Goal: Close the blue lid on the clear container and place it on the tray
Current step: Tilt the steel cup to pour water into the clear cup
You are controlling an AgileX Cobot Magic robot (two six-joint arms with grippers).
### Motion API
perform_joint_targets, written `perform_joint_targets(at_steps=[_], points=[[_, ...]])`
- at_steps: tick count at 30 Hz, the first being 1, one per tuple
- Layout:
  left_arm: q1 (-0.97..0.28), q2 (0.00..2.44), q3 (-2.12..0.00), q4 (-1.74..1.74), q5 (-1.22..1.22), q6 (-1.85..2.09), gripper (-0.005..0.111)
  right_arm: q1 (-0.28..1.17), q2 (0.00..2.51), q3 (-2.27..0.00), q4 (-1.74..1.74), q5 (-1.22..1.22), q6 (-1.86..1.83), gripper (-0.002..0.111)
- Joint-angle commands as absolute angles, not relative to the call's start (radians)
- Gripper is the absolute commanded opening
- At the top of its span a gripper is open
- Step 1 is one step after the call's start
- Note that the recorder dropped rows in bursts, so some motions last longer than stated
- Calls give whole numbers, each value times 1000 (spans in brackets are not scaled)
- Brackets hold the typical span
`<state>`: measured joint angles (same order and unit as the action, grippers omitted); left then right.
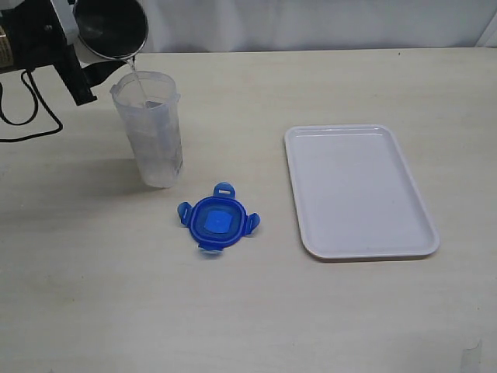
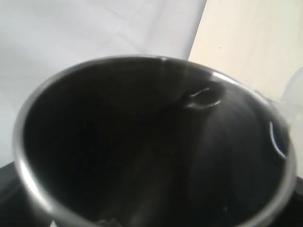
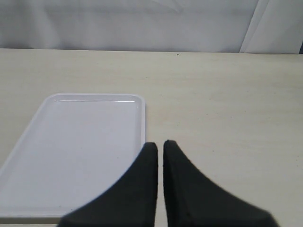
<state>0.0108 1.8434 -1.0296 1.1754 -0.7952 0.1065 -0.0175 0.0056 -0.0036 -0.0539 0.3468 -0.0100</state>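
The clear container (image 1: 151, 132) stands upright and uncovered on the table at the left. Above its mouth, my left gripper (image 1: 74, 66) holds a grey metal cup (image 1: 110, 27) tilted over, and a thin stream of water runs from the cup into the container. The cup's dark inside (image 2: 151, 142) fills the left wrist view and hides the fingers. The blue lid (image 1: 218, 220) lies flat on the table in front of the container, flaps spread. The white tray (image 1: 357, 190) sits to the right with nothing on it. My right gripper (image 3: 160, 144) hovers shut and empty in front of the tray.
A black cable (image 1: 31, 109) hangs in a loop at the far left under the left arm. A pale wall or curtain runs behind the table's back edge (image 1: 311, 50).
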Motion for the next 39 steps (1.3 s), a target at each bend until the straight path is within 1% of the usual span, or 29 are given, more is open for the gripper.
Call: perform_joint_targets(at_steps=[1,19,39], points=[[12,1823,-1049,1147,-841,160,0,-21,0,0,-56,345,-14,4],[10,1823,-1049,1147,-843,321,0,-21,0,0,-56,345,-14,4],[10,1823,-1049,1147,-854,325,0,-21,0,0,-58,345,-14,4]])
